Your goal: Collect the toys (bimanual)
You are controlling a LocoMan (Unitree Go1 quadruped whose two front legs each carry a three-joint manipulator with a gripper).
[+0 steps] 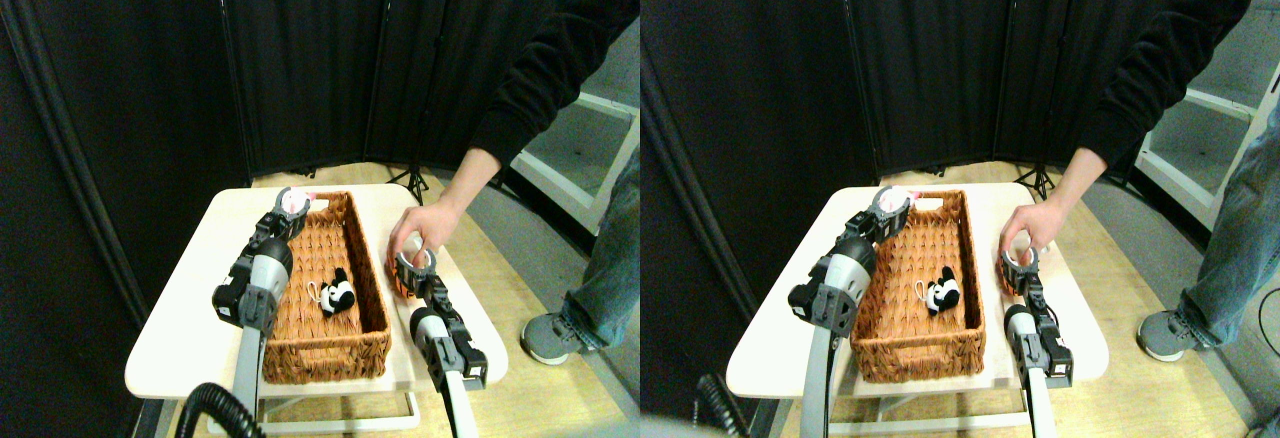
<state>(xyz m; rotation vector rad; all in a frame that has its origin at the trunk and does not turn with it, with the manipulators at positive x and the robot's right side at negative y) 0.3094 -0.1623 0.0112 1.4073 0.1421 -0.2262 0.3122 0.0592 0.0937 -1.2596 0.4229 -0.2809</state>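
Left end effector [290, 205] gripping pink toy [295, 199] over basket [372, 303], right end effector [410, 270] state unclear, person's hand [425, 228] touching it.

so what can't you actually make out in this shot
- Stereo pair view: the toy at the right gripper is covered by the person's hand; only an orange patch shows.
- The pink-and-white toy at the left gripper is too small to identify.
- The right gripper's jaws are partly hidden by the person's hand.
- The person is cut off by the top edge.
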